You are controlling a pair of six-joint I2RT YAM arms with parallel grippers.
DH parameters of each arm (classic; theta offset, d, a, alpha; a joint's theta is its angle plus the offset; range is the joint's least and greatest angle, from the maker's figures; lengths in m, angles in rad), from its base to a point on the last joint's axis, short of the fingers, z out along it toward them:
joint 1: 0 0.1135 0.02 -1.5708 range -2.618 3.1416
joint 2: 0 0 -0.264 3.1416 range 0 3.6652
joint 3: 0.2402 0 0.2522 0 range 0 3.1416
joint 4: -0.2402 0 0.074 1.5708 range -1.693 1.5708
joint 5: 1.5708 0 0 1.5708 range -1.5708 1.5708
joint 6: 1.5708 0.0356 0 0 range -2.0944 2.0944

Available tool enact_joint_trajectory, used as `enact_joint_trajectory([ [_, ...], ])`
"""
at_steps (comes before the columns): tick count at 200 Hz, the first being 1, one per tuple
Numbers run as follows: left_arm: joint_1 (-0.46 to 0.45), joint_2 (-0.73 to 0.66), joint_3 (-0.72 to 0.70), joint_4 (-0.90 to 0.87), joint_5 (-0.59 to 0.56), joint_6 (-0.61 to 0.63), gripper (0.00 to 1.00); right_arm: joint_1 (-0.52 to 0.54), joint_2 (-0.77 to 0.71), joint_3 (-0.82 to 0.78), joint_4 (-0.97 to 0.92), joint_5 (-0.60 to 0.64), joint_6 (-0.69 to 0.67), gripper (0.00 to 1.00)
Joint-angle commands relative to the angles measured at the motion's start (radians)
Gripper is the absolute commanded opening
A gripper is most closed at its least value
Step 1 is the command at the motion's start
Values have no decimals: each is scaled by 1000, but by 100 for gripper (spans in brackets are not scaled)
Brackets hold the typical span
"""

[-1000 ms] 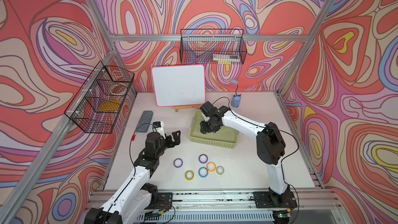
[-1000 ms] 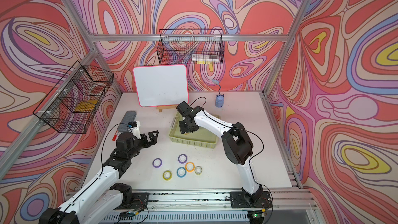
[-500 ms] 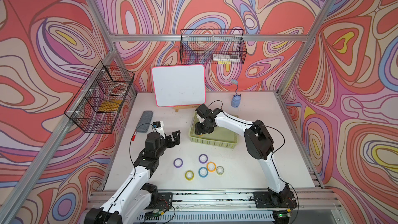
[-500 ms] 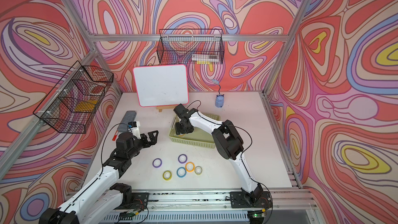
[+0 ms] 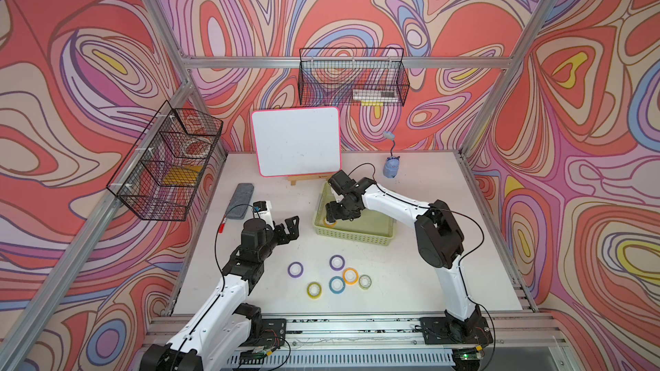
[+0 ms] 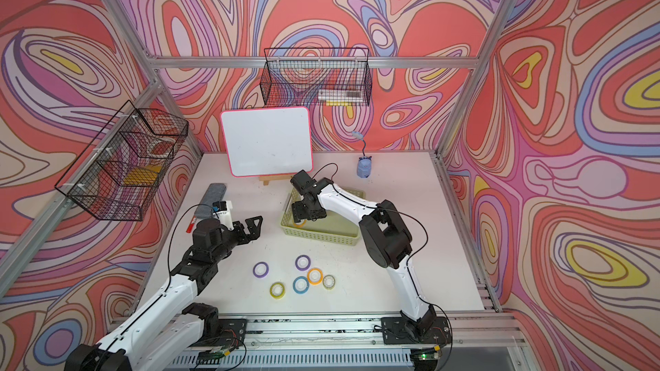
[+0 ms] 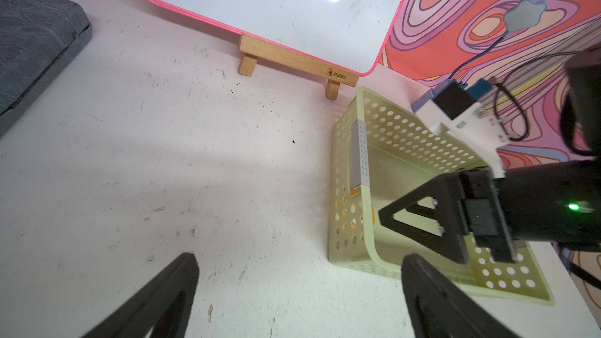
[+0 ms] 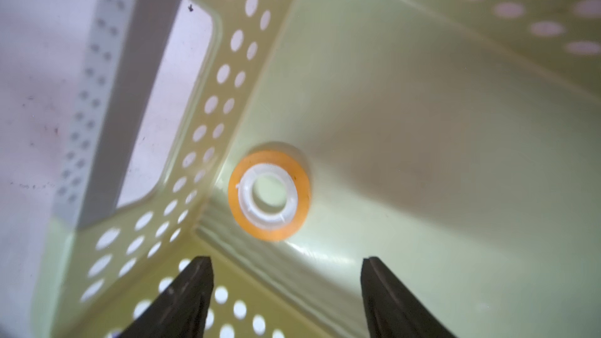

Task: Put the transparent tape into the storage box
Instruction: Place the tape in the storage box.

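Right fingers (image 8: 182,297) sit parted, gripping nothing, orange tape roll (image 8: 269,191) flat on the storage box (image 8: 422,92) floor just ahead; left fingers (image 7: 156,300) spread wide.

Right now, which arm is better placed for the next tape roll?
Probably left: left gripper open, free, near the purple roll; right gripper is down in the storage box over the orange roll.

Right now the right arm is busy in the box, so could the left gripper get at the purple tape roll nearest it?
Probably yes. The left gripper is open over bare table, and that purple roll lies flat on it, out in the open, with nothing standing between them.
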Motion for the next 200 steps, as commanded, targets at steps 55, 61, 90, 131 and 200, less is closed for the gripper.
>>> enact_joint_trajectory([
  [55, -2, -5, -9, -12, -27, 28, 100, 130, -390, -296, -52, 146, -69, 76],
  [61, -3, -5, -9, -13, -26, 28, 99, 149, -411, -322, -52, 148, -71, 76],
  [90, -3, -3, -9, -13, -29, 28, 99, 224, -497, -445, -49, 147, -75, 76],
  [131, -3, -3, -9, -12, -27, 26, 99, 294, -530, -581, -49, 142, -69, 76],
  [200, -3, -5, -9, -17, -33, 28, 99, 352, -454, -642, -24, 150, -104, 76],
])
